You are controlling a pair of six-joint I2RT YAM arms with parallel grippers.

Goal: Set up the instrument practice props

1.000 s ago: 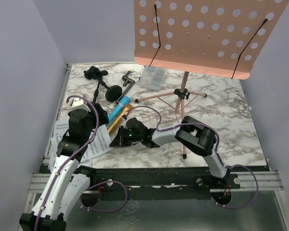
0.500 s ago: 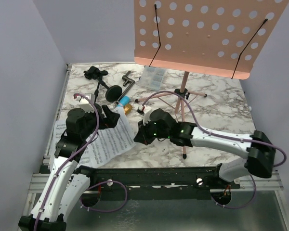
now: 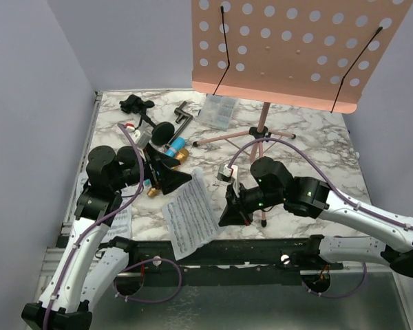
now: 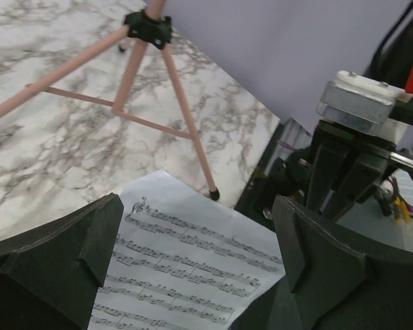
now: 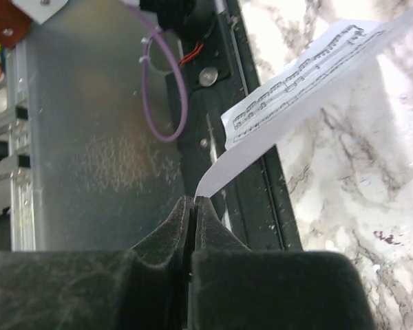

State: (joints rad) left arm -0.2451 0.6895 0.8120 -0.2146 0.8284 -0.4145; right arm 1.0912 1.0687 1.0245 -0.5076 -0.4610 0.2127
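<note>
A white music page (image 3: 191, 218) hangs over the table's near edge. My right gripper (image 3: 228, 214) is shut on the page's right corner; the right wrist view shows the pads (image 5: 194, 201) pinching the page (image 5: 296, 75). My left gripper (image 3: 168, 175) is open just left of the page's top. In its wrist view the page (image 4: 186, 268) lies between the spread fingers (image 4: 62, 254), untouched. The pink perforated rack (image 3: 289, 48) stands at the back on its rose-gold tripod (image 3: 261, 134). Blue and gold microphones (image 3: 177, 146) and black round-based poles (image 3: 158, 130) lie at the far left.
More music pages (image 3: 120, 221) lie at the near left under my left arm. A small clear plastic box (image 3: 219, 110) sits at the back by the rack's foot. A tripod leg (image 4: 189, 137) reaches toward the near edge, close to my right gripper.
My right gripper has pulled the page right and toward the near edge. My left gripper has swung up and right, following the page's top edge.
</note>
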